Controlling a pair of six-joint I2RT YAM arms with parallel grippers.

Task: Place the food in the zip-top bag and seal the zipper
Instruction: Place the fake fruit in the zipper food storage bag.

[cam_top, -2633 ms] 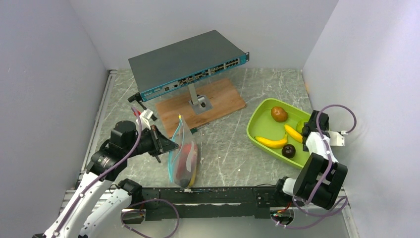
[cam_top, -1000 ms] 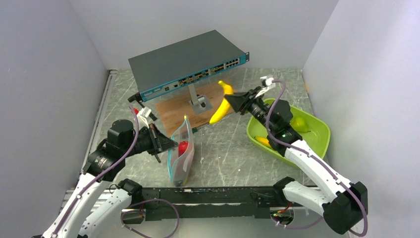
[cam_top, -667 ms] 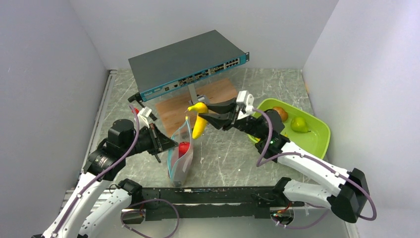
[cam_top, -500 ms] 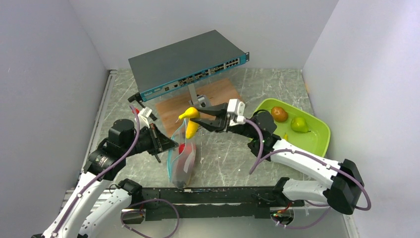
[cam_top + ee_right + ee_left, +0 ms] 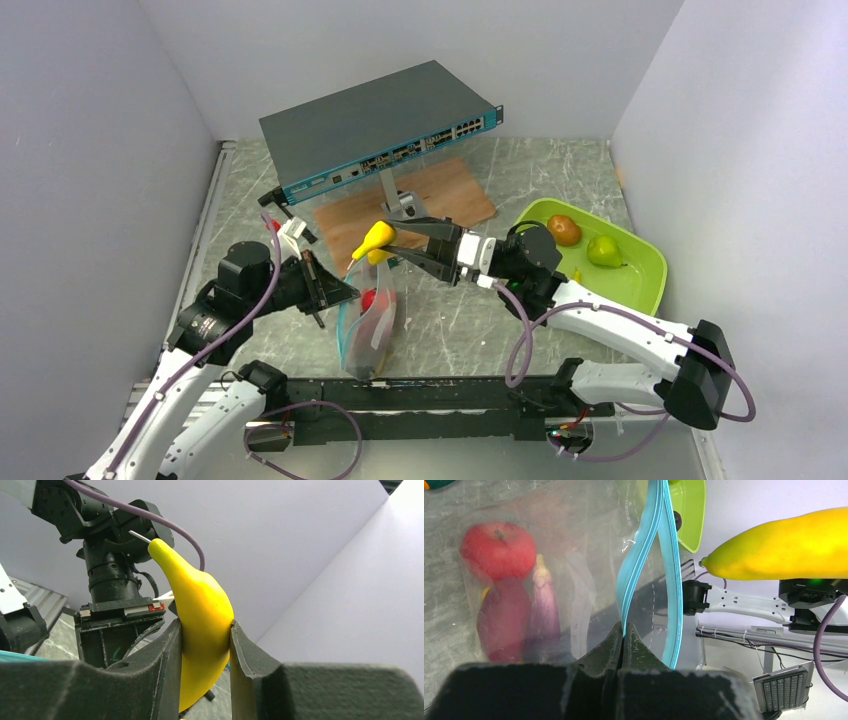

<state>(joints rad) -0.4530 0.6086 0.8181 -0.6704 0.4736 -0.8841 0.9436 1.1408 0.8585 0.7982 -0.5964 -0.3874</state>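
The right hand (image 5: 205, 626) is closed partway around the yellow banana (image 5: 200, 597), its two fingers pressing the fruit's flanks and the banana's tip sticking out beyond them. In the overhead view that hand (image 5: 392, 243) holds the banana (image 5: 376, 238) in the air just above the mouth of the zip-top bag (image 5: 368, 325), not yet inside it. The left hand (image 5: 622, 632) is pinched fully shut on one lip of the bag, right at the zipper (image 5: 644, 545). It holds that edge up so that the two teal strips bow apart and the mouth stands open towards the banana (image 5: 784, 550).

Through the clear plastic of the bag (image 5: 574, 550) lie a red apple (image 5: 498, 550), a purple eggplant (image 5: 544, 615) and a reddish piece (image 5: 499, 622), packed together at the bottom. A sliver of yellow shows behind them, too little to name.

Further out, on the right of the counter (image 5: 450, 310), the lime-green tray (image 5: 640, 285) holds a brown round fruit (image 5: 564, 230) and a green pear (image 5: 603, 250). The right arm hides part of the tray, so I cannot tell whether more lies there.

As I judge it, the loading is about half done. Three or so pieces are bagged and the banana is on the point of going in. At least two pieces wait in the tray, and the zipper is unsealed; sealing it is the last step
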